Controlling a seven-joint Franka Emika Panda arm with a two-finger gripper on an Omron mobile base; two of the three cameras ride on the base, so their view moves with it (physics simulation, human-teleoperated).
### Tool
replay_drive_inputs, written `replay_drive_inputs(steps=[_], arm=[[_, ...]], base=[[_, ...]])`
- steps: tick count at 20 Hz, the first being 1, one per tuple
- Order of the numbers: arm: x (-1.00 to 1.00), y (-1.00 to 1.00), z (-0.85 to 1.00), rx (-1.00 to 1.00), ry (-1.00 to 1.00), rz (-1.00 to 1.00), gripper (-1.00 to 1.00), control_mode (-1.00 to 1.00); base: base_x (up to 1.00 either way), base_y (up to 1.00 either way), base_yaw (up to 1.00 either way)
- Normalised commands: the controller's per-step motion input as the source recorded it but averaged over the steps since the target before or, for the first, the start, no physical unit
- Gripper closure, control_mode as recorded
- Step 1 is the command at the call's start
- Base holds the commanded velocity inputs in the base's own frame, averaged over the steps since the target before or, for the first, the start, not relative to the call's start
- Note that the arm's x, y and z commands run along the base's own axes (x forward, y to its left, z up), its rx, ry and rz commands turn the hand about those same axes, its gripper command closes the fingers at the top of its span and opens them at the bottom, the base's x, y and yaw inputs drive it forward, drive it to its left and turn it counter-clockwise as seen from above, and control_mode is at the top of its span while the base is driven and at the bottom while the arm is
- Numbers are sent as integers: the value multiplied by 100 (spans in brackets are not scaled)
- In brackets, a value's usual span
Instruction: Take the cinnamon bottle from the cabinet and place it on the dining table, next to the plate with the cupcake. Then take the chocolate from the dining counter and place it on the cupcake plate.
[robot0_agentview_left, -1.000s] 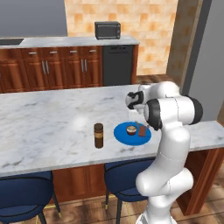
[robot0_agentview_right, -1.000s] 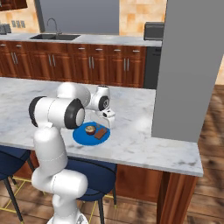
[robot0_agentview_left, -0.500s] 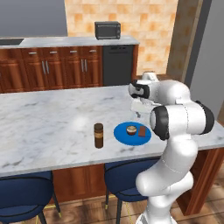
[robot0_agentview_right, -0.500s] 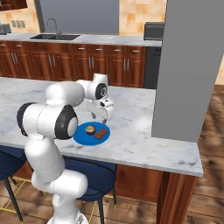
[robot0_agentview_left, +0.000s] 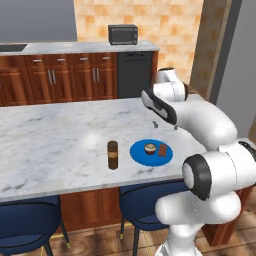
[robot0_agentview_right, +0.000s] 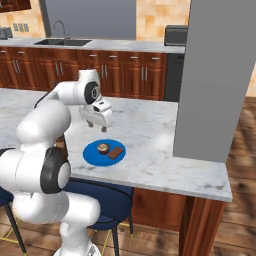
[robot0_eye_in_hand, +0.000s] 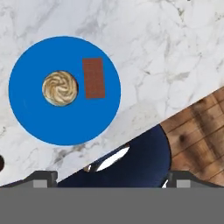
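Note:
The blue plate (robot0_agentview_left: 145, 156) (robot0_agentview_right: 95, 154) (robot0_eye_in_hand: 39, 118) lies on the marbled dining table (robot0_agentview_left: 60, 135) (robot0_agentview_right: 150, 125) (robot0_eye_in_hand: 153, 52). On it sit the cupcake (robot0_agentview_left: 150, 148) (robot0_agentview_right: 103, 148) (robot0_eye_in_hand: 60, 88) and, beside that, the flat chocolate (robot0_agentview_left: 163, 149) (robot0_agentview_right: 116, 152) (robot0_eye_in_hand: 94, 78). The cinnamon bottle (robot0_agentview_left: 113, 154) stands upright just left of the plate. My gripper (robot0_agentview_left: 165, 125) (robot0_agentview_right: 96, 126) (robot0_eye_in_hand: 112, 179) hovers open and empty above the table, behind the plate. A corner of the wall cabinet (robot0_agentview_right: 14, 4) shows at the top left.
Blue stools (robot0_agentview_left: 27, 220) (robot0_agentview_left: 145, 197) (robot0_eye_in_hand: 131, 162) are tucked under the table's near edge. Lower wood cabinets (robot0_agentview_left: 60, 75), a microwave (robot0_agentview_left: 123, 34) and a sink (robot0_agentview_right: 62, 41) line the back wall. A wide grey column (robot0_agentview_right: 215, 75) rises on the right.
My gripper has lifted off the plate and drawn back toward the far side of the table, its arm swinging round. The chocolate stays on the plate.

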Motion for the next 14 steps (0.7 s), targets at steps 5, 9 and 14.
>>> replay_drive_inputs(steps=[5,9,14], arm=[[-81,79,64,-14,-12,9,-100,-100],[-72,75,62,-12,-7,8,-100,-100],[-57,54,60,-5,-3,6,-100,-100]], base=[[0,0,0],[0,0,0],[0,0,0]])
